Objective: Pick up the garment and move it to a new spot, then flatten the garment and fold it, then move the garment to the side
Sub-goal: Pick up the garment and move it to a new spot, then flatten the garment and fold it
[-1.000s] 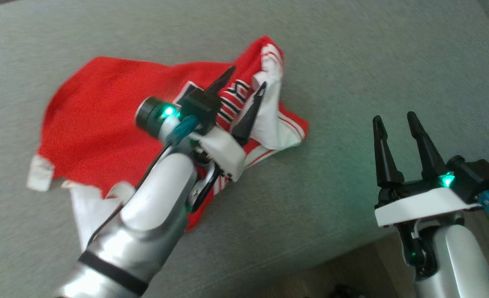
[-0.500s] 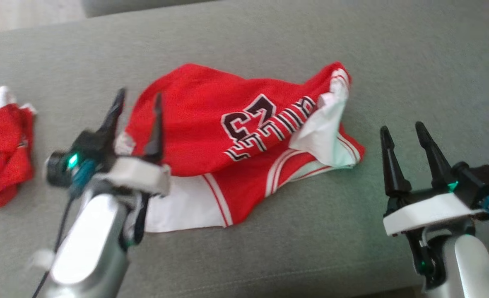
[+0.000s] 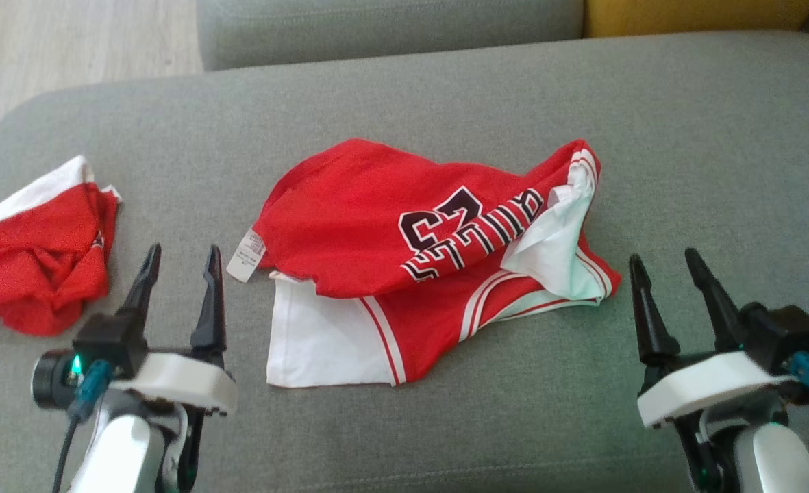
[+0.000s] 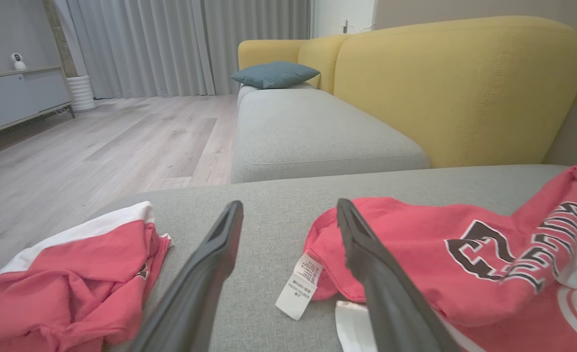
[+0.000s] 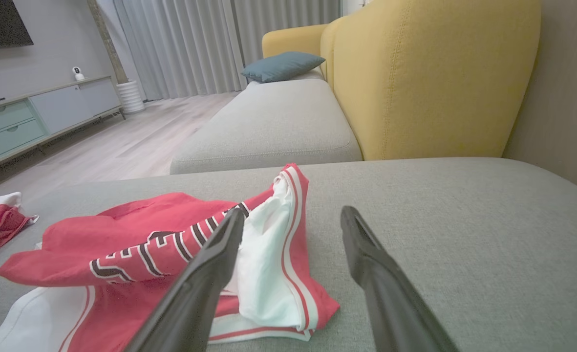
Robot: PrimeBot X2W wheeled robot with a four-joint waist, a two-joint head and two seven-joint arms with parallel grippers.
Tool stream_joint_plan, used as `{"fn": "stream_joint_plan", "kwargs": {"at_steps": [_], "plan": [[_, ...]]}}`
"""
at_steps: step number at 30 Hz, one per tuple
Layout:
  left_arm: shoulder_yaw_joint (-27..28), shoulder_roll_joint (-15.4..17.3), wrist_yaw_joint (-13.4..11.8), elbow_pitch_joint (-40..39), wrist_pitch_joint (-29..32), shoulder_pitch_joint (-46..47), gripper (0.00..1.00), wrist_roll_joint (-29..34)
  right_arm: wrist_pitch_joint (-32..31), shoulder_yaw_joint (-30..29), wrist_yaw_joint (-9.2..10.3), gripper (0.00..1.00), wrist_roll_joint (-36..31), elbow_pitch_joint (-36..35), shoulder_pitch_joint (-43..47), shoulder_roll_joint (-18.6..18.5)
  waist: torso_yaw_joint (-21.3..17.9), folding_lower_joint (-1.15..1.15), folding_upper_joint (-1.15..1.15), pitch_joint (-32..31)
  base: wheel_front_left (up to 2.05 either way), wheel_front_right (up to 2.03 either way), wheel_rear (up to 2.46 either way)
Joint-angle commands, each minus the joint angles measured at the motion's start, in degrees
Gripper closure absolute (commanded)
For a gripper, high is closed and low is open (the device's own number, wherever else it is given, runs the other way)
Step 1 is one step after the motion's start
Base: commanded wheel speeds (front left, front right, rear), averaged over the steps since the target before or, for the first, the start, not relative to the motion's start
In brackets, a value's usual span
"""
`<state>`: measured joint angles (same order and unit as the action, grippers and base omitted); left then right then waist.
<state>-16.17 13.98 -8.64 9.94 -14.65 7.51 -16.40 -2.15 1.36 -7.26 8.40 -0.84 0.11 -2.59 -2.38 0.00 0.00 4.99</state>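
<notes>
A red garment [image 3: 377, 212] with white trim and dark lettering lies loosely folded on the grey cushion [image 3: 445, 89], its white label [image 3: 245, 255] sticking out at the left. The same garment [image 4: 439, 254] [image 5: 137, 244] appears in both wrist views. My left gripper [image 3: 179, 263] stands open at the lower left, just short of the label, with nothing between its fingers. At the lower right my right gripper [image 3: 664, 267] is open too, close to the garment's white-lined right end and apart from it.
A second red and white garment [image 3: 34, 253] lies crumpled at the cushion's left end. Behind are another grey seat [image 4: 308, 132], a yellow backrest [image 4: 454, 83] and a blue pillow [image 4: 273, 73]. Wooden floor [image 4: 97, 146] lies off the left edge.
My left gripper has come off the garment and drawn back to the lower left, open. The head camera has shifted, bringing the second garment and the cushion's back edge into view.
</notes>
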Motion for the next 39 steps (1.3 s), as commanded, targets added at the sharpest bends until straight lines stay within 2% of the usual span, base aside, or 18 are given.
{"fn": "stream_joint_plan", "kwargs": {"at_steps": [1, 10, 28, 32, 35, 37, 39], "plan": [[2.1, 1.4, 0.4, -2.4, -0.3, 1.3, 0.0, 0.7, -0.4, 1.0, -0.23, 0.0, -0.2, -2.0, -0.6, -0.3, 0.0, 0.0, 0.0, -0.9, 0.0, 0.0, 0.0], [1.6, 1.4, 0.6, -3.1, -0.3, -1.8, 0.0, 1.9, -1.6, 1.3, -0.23, 0.0, 0.7, -3.0, 2.1, -0.3, 0.0, 0.0, 0.0, -2.3, 0.0, 0.0, 0.0], [1.0, 1.5, 0.4, -2.0, -0.3, -1.2, 0.0, 2.4, -2.1, 2.0, -0.23, 0.0, 0.6, -3.4, 2.0, -0.3, 0.5, 0.0, 0.0, -2.2, 0.0, 0.0, 0.0], [0.7, 1.4, 0.4, -2.4, -0.3, -0.2, 0.0, 2.9, -3.6, 5.0, -0.23, 0.0, -0.4, -2.8, 1.1, -0.3, 1.7, 0.0, 0.0, -1.1, 0.0, 0.0, 0.0], [0.1, 0.9, 0.5, -3.3, -0.3, 1.6, 0.0, 3.7, -6.9, 11.0, -0.23, 0.0, -0.2, -0.3, -0.7, -0.7, 3.9, 0.0, 0.0, 0.3, 0.0, 0.0, 0.0], [-0.2, 0.6, 0.6, -3.5, -0.3, 2.0, 0.0, 3.9, -7.8, 12.7, -0.23, 0.0, 0.0, 0.7, -1.3, -0.9, 4.6, 0.0, 0.0, 0.7, 0.0, 0.0, 0.0], [-0.8, -0.1, 0.8, -3.8, -0.3, 3.4, 0.0, 4.5, -10.1, 17.6, -0.23, 0.0, 1.3, 4.2, -3.6, -1.6, 6.8, 0.0, 0.0, 1.9, 0.0, 0.0, 0.0]]}}
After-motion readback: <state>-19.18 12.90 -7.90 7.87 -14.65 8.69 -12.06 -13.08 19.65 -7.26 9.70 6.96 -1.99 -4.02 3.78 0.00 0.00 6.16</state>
